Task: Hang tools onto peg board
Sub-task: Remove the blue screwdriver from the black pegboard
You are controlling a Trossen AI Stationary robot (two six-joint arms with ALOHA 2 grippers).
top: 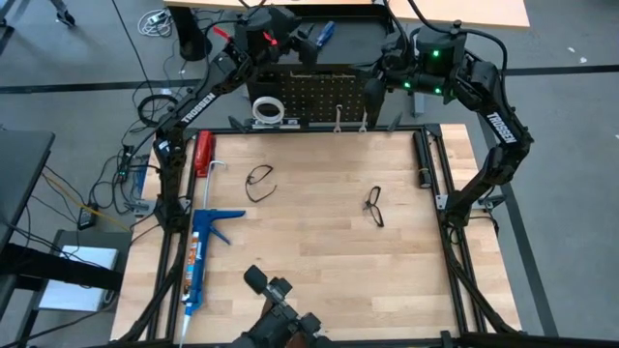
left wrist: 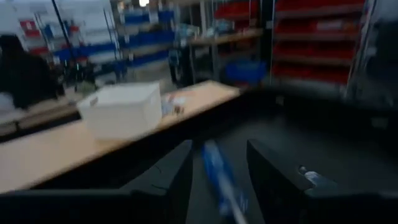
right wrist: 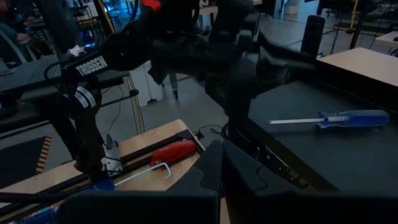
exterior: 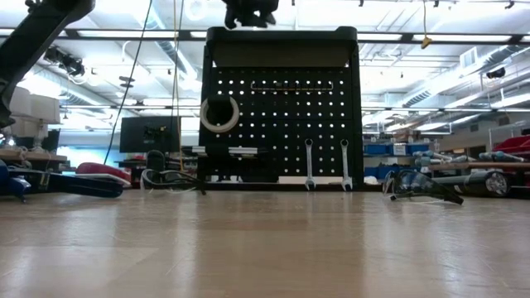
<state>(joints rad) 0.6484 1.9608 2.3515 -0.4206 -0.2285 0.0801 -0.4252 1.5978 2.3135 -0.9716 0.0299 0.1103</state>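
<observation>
Right wrist view — "TROSSEN" on left arm [right wrist: 93, 65], left gripper [left wrist: 219, 180] parted over screwdriver [right wrist: 348, 118], right gripper [right wrist: 222, 163] closed, empty.

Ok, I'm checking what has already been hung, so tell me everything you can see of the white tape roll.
The white tape roll is a pale ring with a wide dark open centre, a plain smooth band. It hangs on the left side of the black peg board, facing the table, well above the tabletop. No gripper touches it. From above it shows as a white ring against the board's front, left of the two hanging wrenches.
</observation>
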